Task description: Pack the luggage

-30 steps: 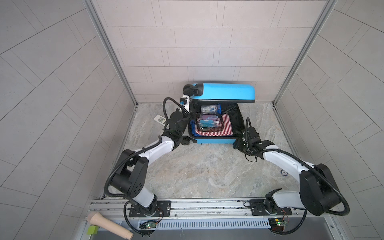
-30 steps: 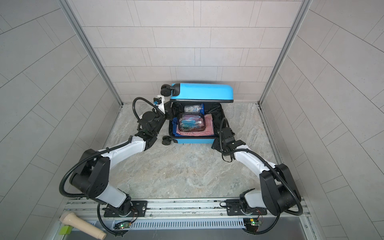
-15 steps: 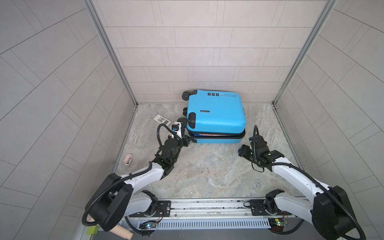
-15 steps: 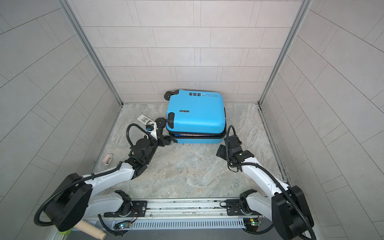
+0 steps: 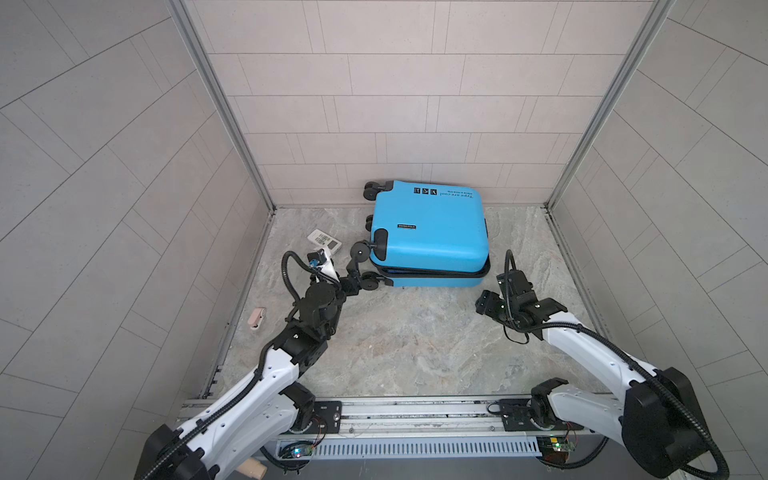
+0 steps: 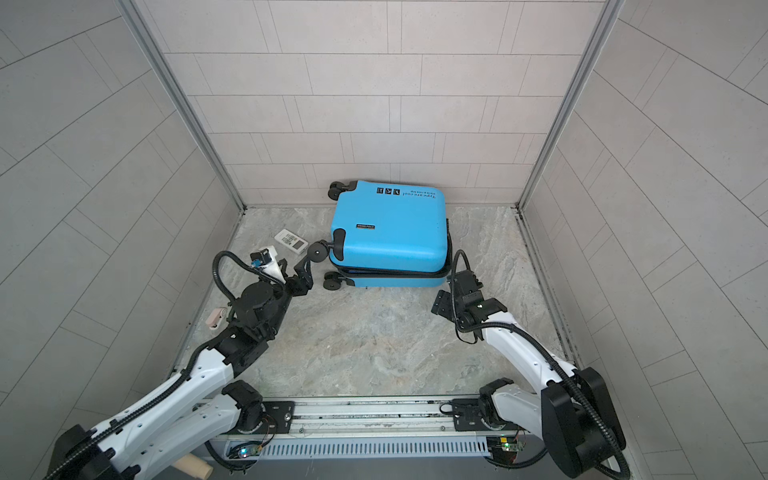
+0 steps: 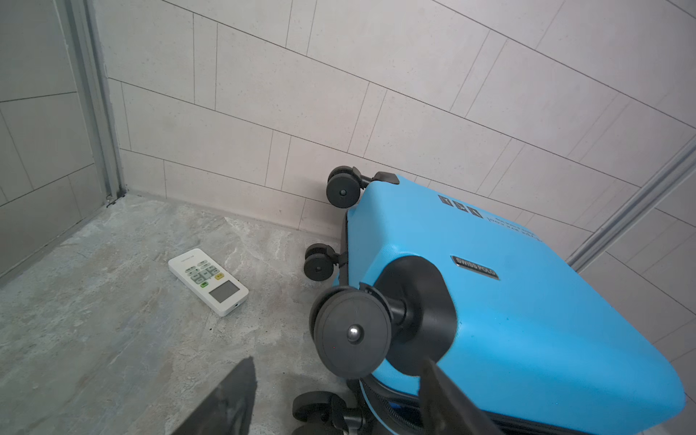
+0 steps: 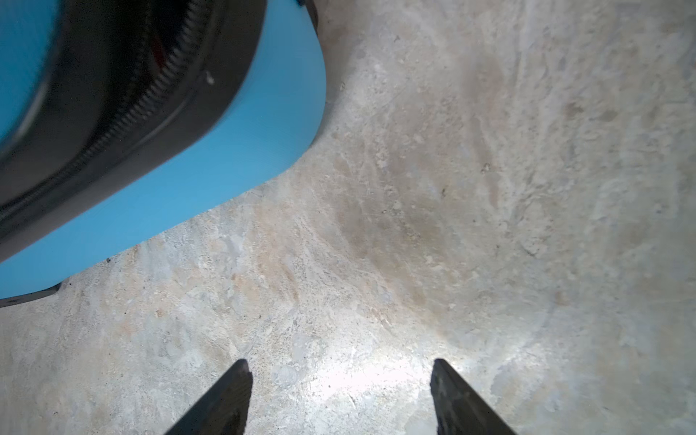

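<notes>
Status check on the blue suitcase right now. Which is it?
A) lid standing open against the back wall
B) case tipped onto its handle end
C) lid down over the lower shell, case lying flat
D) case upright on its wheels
C: in a top view the luggage lies flat on the floor with its blue lid folded down over the lower shell and its wheels sticking out sideways.

Bright-blue luggage [image 5: 428, 232] with black wheels [image 7: 352, 333]; white remote [image 7: 208, 280]; grey-beige marbled floor [image 5: 415, 345].
</notes>
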`<state>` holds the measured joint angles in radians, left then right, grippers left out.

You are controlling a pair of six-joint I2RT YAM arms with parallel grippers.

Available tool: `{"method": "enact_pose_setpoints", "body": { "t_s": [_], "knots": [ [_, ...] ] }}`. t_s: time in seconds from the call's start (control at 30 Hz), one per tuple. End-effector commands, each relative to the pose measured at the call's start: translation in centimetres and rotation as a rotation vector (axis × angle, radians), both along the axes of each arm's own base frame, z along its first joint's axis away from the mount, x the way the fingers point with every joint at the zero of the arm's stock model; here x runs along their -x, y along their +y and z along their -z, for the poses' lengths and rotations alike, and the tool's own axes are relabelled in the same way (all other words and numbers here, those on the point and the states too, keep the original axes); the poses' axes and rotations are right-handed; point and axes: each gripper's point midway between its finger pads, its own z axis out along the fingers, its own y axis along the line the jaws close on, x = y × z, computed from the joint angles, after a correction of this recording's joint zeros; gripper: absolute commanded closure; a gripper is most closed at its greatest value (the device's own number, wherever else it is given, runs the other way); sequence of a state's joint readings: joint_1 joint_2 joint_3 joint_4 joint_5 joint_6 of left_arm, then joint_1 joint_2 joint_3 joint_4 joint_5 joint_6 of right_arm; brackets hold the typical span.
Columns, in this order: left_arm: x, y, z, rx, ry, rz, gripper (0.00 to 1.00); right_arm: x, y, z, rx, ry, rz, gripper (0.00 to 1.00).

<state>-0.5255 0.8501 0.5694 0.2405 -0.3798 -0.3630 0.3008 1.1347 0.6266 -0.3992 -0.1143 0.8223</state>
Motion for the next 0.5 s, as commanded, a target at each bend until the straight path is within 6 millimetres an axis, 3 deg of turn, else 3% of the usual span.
{"method": "enact_pose_setpoints", "body": {
  "t_s": [0.0, 0.1, 0.2, 0.33, 0.47],
  "knots": [
    [-1.1, 2.2, -0.3, -0.022, 0.148, -0.073, 0.19, -0.8, 0.4, -0.4, -0.013, -0.007, -0.006, 0.27],
    [-4.3, 3.1, -0.3, 0.068, 0.252, -0.032, 0.16, -1.4, 0.8, 0.0, -0.038, -0.006, 0.008, 0.29],
    [-7.8, 3.4, 1.4, 0.142, 0.382, 0.013, 0.21, -2.4, 1.4, 0.4, -0.067, -0.002, 0.023, 0.3],
    [-11.9, 1.7, 4.4, 0.149, 0.508, 0.096, 0.28, -4.0, 2.2, 0.8, -0.109, -0.008, 0.046, 0.31],
    [-14.4, 0.4, 7.8, 0.139, 0.624, 0.143, 0.37, -5.7, 2.4, 1.2, -0.144, -0.008, 0.082, 0.32]
  ]
}}
